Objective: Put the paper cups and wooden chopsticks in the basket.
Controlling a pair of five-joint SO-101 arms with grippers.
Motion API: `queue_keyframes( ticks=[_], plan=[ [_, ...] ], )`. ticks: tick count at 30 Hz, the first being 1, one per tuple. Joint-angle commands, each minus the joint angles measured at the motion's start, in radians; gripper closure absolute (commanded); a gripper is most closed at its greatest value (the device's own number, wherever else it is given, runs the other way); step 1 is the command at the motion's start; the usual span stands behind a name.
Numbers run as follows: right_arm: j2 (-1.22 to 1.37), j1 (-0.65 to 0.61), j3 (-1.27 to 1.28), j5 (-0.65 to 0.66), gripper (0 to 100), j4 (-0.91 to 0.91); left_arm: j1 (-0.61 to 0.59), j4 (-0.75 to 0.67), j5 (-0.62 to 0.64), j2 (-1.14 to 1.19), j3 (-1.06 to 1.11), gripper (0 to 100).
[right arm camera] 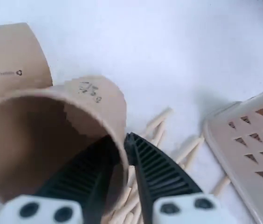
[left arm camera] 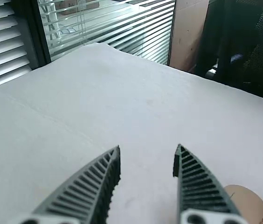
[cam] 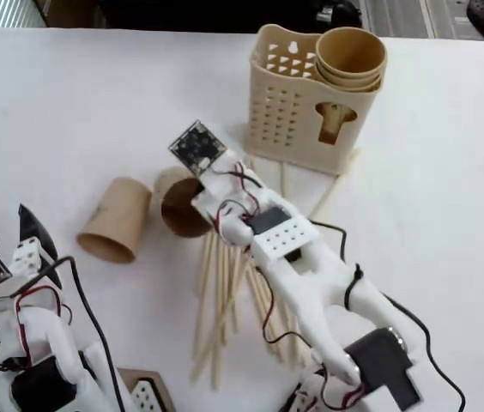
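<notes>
Paper-cup stack point(cam: 351, 56), plain brown and nested, stands upright in the cream perforated basket point(cam: 293, 116). A loose cup point(cam: 117, 219) lies on its side, and a tipped cup point(cam: 180, 206) lies just beside it. Pale wooden chopsticks point(cam: 220, 300) are fanned out on the white table point(cam: 70, 103); slatted blinds point(left arm camera: 99, 23) hang beyond. The right gripper point(right arm camera: 120, 140) pinches the tipped cup's wall, one finger inside, one outside. From it the basket sits at two o'clock, the loose cup at nine, the chopsticks at six. The left gripper point(left arm camera: 146, 151) stands released at the table's eight o'clock, near the loose cup.
</notes>
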Motion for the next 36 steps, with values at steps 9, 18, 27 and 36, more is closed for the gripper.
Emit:
queue_keyframes(
  ticks=[9,18,27,36],
  plan=[
    [-0.449,0.094,-0.103,-0.008,97.9,0.475,0.183,-0.101,-0.227,-0.002,-0.035,80],
    [-0.595,0.107,0.074,-0.012,97.9,0.524,0.269,0.084,-0.491,0.179,-0.276,80],
    [-0.642,0.110,0.172,-0.068,97.9,0.492,0.269,0.339,-0.671,0.750,-0.560,71],
    [-0.642,0.110,0.210,-0.069,97.9,0.486,0.265,0.247,-0.990,0.849,-0.310,69]
  ],
)
